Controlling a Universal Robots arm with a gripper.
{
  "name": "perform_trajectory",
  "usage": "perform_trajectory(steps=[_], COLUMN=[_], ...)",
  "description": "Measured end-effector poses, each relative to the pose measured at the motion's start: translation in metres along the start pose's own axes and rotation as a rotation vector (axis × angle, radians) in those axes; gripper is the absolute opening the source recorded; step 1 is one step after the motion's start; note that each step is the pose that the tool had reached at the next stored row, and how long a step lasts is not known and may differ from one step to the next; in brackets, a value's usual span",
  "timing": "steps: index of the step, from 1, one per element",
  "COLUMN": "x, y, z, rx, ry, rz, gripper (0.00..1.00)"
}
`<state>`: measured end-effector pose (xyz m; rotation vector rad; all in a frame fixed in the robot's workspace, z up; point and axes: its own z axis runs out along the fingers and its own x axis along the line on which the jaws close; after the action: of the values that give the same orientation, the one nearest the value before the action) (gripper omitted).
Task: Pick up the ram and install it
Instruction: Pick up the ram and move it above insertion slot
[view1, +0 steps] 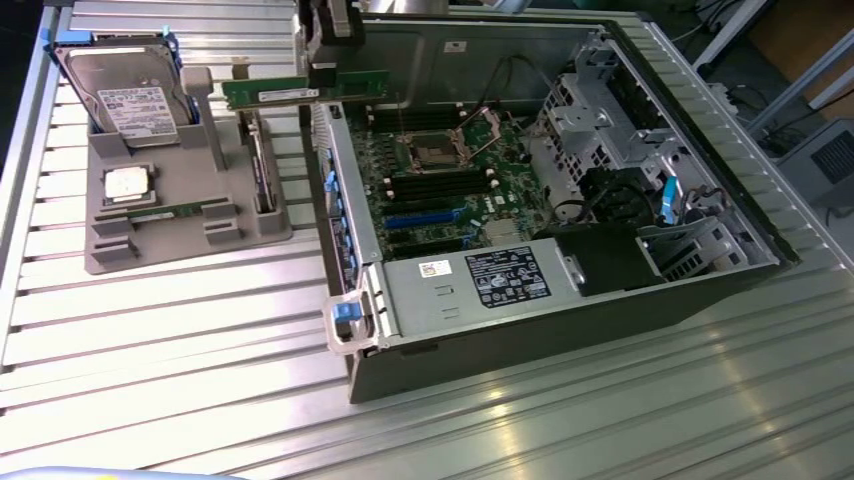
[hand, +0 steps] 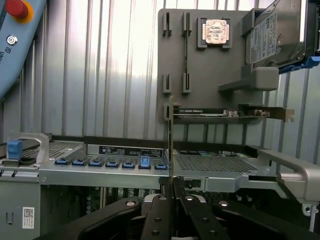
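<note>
Table (view1: 160, 330): a surface of ribbed metal slats that carries everything else.
Computer case (view1: 561, 335): a large tower lying on its side with the cover off, on the exterior view's right. Its green motherboard (view1: 454, 180) and a silver power supply (view1: 467, 285) are exposed.
Grey tray (view1: 174, 245): a moulded parts holder on the exterior view's left, just beside the case.
Hard drive (view1: 127, 95): silver with blue rails, standing tilted at the far end of the tray.
Expansion card (hand: 220, 113): a dark card with a metal bracket, set on edge in a tray slot.
Gripper (view1: 328, 84): hangs over the case wall that faces the tray. Its black fingers (hand: 157, 210) are clenched on the ram.
Ram (view1: 287, 92): a narrow green stick held in the air with its long side level. It is above the gap between tray and case and is seated in no motherboard slot. The wrist view sees it edge-on, pinched between the fingers.
Processor chip (hand: 216, 31): a small silver square lying flat in a tray pocket.
</note>
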<state>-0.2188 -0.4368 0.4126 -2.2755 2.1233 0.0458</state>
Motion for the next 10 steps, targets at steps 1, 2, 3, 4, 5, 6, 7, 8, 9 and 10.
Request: perform_trajectory(steps=[1,2,3,4,5,6,7,8,9,10], x=[0.0,0.0,0.0,0.0,0.001,0.001,0.001,0.001,0.001,0.001], y=[-0.0019,-0.0033,-0.0044,-0.006,-0.0082,-0.01,-0.0111,-0.0118,-0.0128,-0.0137], z=[0.0,0.0,0.0,0.0,0.0,0.0,0.0,0.0,0.0,0.0], rx=[0.0,0.0,0.0,0.0,0.0,0.0,0.0001,0.0,0.0,0.0], ry=[0.0,0.0,0.0,0.0,0.0,0.0,-0.0001,0.0,0.0,0.0], rz=[0.0,0.0,0.0,0.0,0.0,0.0,0.0,0.0,0.0,0.0], gripper=[0.12,0.12,0.12,0.12,0.12,0.12,0.12,0.12,0.12,0.12])
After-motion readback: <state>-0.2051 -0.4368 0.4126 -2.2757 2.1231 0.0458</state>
